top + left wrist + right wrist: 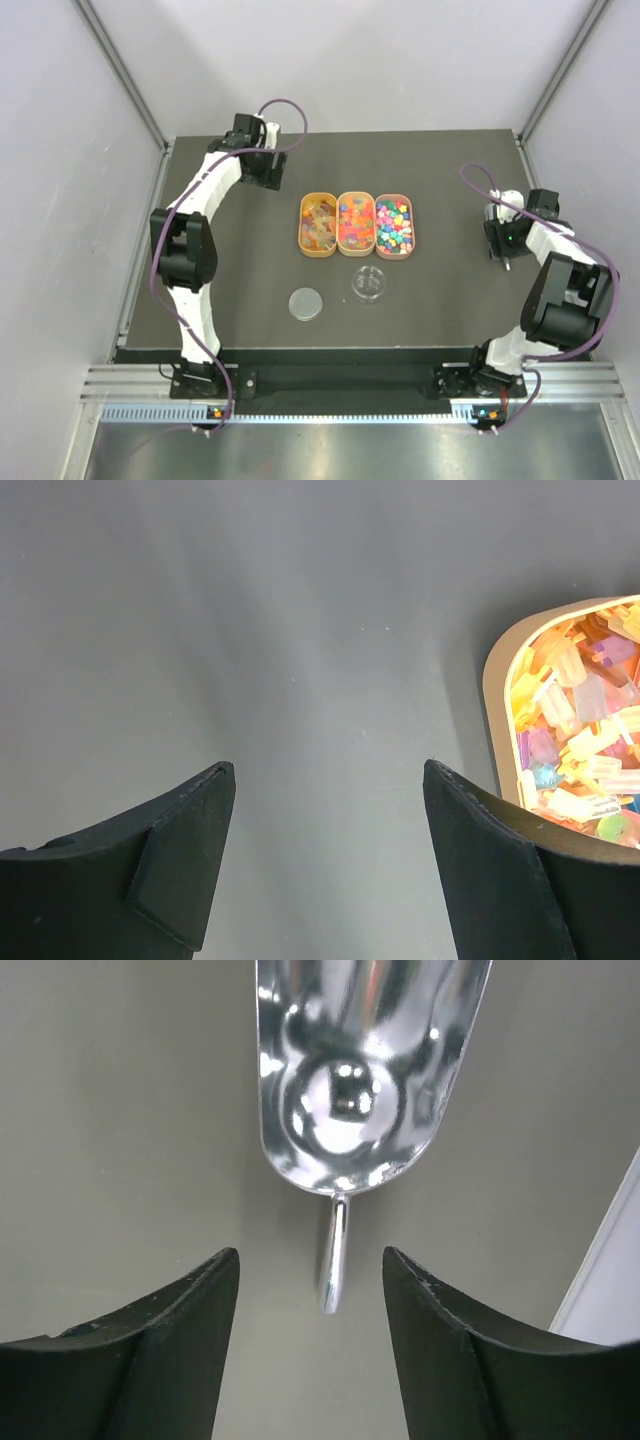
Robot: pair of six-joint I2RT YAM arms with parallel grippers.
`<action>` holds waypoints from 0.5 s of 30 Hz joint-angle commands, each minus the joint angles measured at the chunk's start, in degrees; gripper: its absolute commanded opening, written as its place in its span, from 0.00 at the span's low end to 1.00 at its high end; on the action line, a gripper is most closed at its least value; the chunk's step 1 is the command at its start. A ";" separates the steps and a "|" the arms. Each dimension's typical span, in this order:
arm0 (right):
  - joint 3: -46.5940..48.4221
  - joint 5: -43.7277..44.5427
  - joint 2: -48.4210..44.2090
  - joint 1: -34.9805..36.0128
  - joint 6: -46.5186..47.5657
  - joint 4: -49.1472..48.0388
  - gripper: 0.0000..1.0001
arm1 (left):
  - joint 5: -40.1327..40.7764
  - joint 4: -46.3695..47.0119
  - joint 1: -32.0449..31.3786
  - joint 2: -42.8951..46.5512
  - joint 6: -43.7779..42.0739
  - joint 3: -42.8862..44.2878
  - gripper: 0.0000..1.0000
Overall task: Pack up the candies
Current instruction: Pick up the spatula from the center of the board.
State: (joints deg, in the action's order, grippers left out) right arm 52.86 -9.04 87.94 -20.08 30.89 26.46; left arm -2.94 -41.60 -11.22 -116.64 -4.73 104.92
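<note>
at mid-table, the candies (357,222) fill three trays (300,228) lying lengthwise near-to-far.

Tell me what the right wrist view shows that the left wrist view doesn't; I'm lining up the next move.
Only the right wrist view: a shiny metal scoop lying on the table, its thin handle pointing into the gap of the open right gripper, with neither side touching it.
Only the left wrist view: the rounded end of an orange tray heaped with candies, just beside the open left gripper, which sits over bare surface.
Both: the dark table and an open gripper holding nothing.
</note>
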 commanded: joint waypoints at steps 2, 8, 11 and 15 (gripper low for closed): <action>-0.04 0.16 1.53 -0.67 0.22 -3.87 0.57 | 1.27 -0.32 -0.47 0.36 -1.24 1.69 0.80; -2.23 0.42 2.32 -0.93 -0.13 -5.09 0.52 | 1.27 -0.49 -0.99 -0.87 -1.07 3.62 0.80; -3.20 1.04 2.23 -1.02 -0.13 -6.15 0.51 | 1.10 -0.58 -1.26 -1.05 -1.07 3.97 0.80; -3.99 1.22 2.23 -1.19 0.04 -6.60 0.43 | 1.36 -0.76 -1.69 -1.40 -0.98 4.15 0.80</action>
State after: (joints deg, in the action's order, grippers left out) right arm 49.15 -8.08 90.02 -20.51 30.85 22.52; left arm -2.07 -41.76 -12.23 -117.75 -4.95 106.63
